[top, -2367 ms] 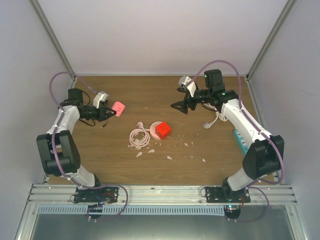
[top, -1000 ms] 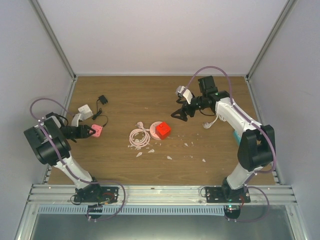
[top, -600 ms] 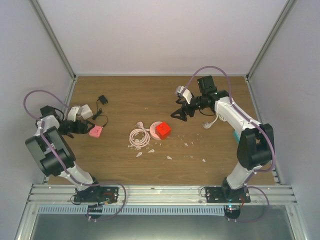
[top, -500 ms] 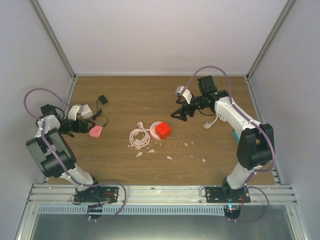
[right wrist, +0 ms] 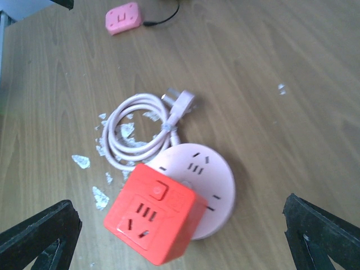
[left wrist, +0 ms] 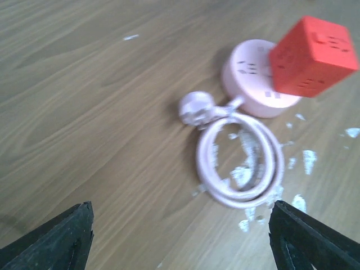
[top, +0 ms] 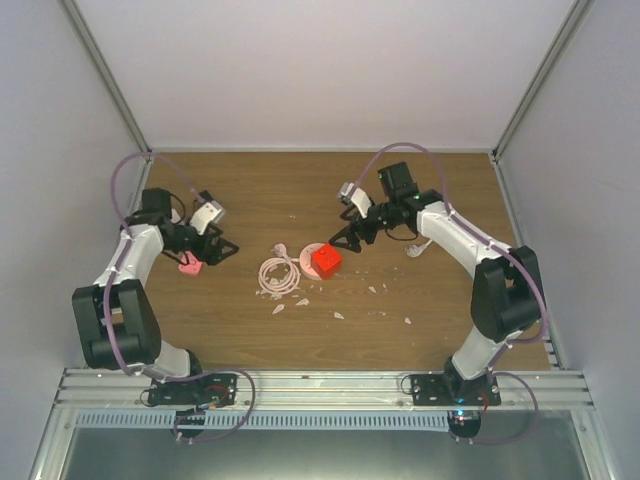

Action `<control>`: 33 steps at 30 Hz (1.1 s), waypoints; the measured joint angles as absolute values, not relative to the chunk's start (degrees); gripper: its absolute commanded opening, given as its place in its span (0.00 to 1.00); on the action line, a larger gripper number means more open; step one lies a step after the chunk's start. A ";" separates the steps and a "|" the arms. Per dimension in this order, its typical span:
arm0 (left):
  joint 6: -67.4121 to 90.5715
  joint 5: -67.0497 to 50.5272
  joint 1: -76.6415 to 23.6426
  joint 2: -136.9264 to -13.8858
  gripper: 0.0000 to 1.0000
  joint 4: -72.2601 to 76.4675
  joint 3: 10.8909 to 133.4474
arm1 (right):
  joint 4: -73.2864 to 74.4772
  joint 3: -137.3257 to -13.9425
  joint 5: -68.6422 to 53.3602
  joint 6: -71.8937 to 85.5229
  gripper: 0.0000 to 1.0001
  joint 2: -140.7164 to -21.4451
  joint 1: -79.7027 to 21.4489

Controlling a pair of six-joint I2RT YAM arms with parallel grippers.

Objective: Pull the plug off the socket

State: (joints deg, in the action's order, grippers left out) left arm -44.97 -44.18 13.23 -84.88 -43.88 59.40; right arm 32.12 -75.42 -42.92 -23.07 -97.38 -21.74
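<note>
Pink and small, an adapter (top: 189, 265) is seen on the wooden table (top: 420, 300), just beside the left end effector (top: 215, 247), whose fingers are spread with nothing between them. A coiled cable (top: 278, 275) is laid mid-table. The red plug (top: 326, 261) is seated on the round socket (top: 311, 248), near the right end effector (top: 343, 239), likewise spread wide and empty.

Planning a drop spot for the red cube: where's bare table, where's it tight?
Free: far strip of table behind the red cube; near-left patch between pink plug and the table's front edge. Crowded: centre, where red cube, round socket, coiled cable and white scraps cluster.
</note>
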 measured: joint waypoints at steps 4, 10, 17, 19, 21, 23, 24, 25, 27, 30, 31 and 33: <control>-46.22 -45.47 7.35 -85.06 0.79 -43.86 58.78 | 31.20 -72.82 -41.17 -21.19 1.00 -97.38 -24.67; -44.51 -46.52 1.43 -90.94 0.75 -40.66 58.81 | 29.58 -70.32 -35.75 -19.11 1.00 -97.41 -28.05; -40.21 -46.35 -2.20 -93.65 0.79 -34.85 58.19 | 28.82 -70.32 -28.93 -15.62 1.00 -97.51 -32.45; -39.05 -46.00 -2.33 -93.62 0.79 -33.08 57.56 | 28.64 -70.32 -27.40 -15.09 1.00 -97.71 -33.54; -38.02 -45.74 -2.33 -93.56 0.80 -31.64 56.80 | 28.47 -70.32 -25.91 -14.70 1.00 -98.41 -34.57; -37.15 -45.54 -2.33 -93.38 0.80 -30.50 56.10 | 28.42 -70.41 -24.08 -14.46 1.00 -99.79 -35.51; -36.77 -45.47 -2.33 -93.23 0.80 -30.09 55.79 | 28.42 -70.46 -23.33 -14.41 1.00 -100.36 -35.79; -36.38 -45.50 -2.33 -92.97 0.80 -29.61 55.40 | 28.42 -70.54 -22.17 -14.31 1.00 -101.14 -36.14; -35.35 -45.47 -2.33 -92.31 0.80 -28.82 54.70 | 28.69 -71.02 -20.03 -14.26 1.00 -102.67 -36.69; -34.37 -45.47 -2.33 -91.37 0.80 -27.44 53.74 | 28.95 -72.62 -17.78 -14.28 1.00 -104.73 -37.15; -34.06 -45.45 -2.35 -91.15 0.80 -27.11 53.47 | 29.02 -73.01 -17.23 -14.28 1.00 -105.25 -37.23; -33.87 -45.43 -2.35 -90.85 0.79 -26.68 53.10 | 29.39 -73.14 -16.49 -14.28 0.99 -105.54 -37.36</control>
